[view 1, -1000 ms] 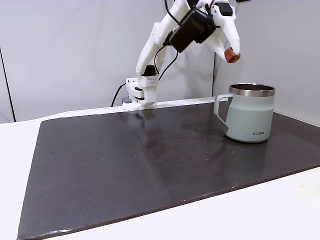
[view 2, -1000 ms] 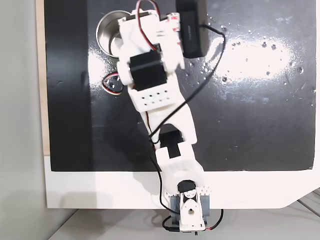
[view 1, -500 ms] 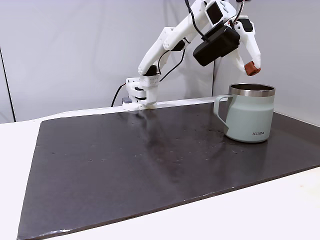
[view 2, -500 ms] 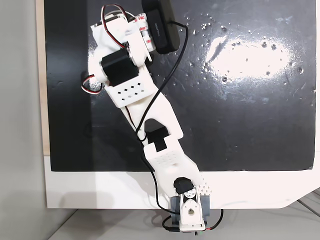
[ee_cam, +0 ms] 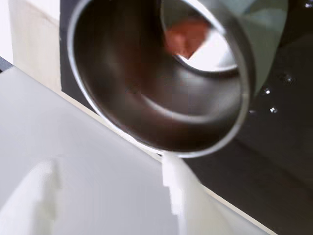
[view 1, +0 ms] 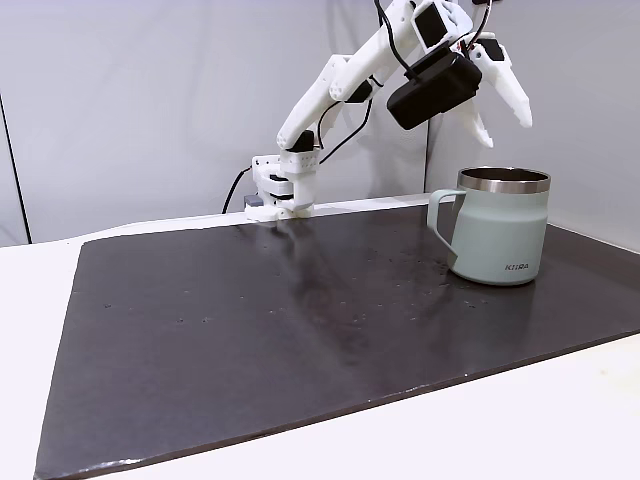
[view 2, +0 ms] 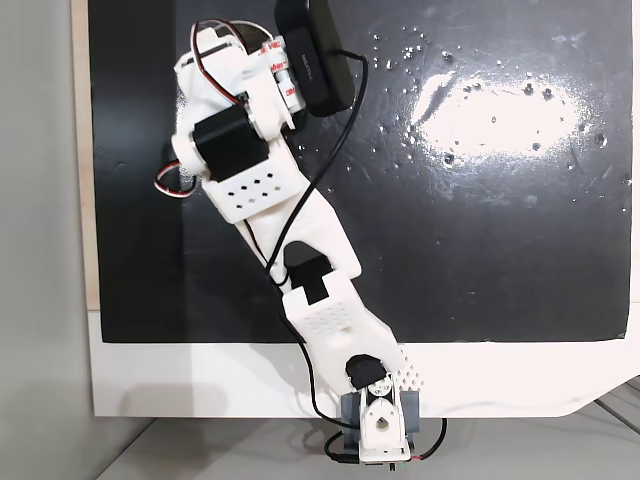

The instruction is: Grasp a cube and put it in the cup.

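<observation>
The pale green cup [view 1: 500,235] stands upright at the right of the dark mat. My gripper [view 1: 503,115] hangs open just above its steel rim, with nothing between the fingers. The wrist view looks down into the cup [ee_cam: 146,107], and a blurred reddish-orange cube [ee_cam: 188,36] shows inside it, clear of the gripper [ee_cam: 105,169]. One white fingertip [ee_cam: 171,171] sits just outside the rim. In the top-down fixed view the arm [view 2: 250,150] covers the cup.
A dark mat [view 1: 300,320] covers most of the white table [view 1: 560,420]. The arm's base [view 1: 280,185] is clamped at the far edge. A grey wall rises close behind the cup. The mat's left and middle hold nothing but small water drops [view 2: 480,100].
The gripper carried the cube rightward until it was over the cup, then opened. The cube has left the fingers and is now inside the cup.
</observation>
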You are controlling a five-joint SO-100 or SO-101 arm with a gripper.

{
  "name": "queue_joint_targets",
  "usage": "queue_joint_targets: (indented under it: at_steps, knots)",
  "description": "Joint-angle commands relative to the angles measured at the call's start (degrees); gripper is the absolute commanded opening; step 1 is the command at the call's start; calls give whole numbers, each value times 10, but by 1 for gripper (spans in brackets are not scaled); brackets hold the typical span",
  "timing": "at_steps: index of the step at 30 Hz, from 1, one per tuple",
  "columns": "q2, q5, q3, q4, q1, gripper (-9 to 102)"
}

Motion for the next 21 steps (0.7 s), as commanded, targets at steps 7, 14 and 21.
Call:
queue_joint_targets:
  at_steps: [7, 14, 21]
  knots:
    - [29, -5, -23, 12, -11, 24]
    - [42, -5, -4, 8, -27, 23]
    - [51, -4, 15, 7, -44, 23]
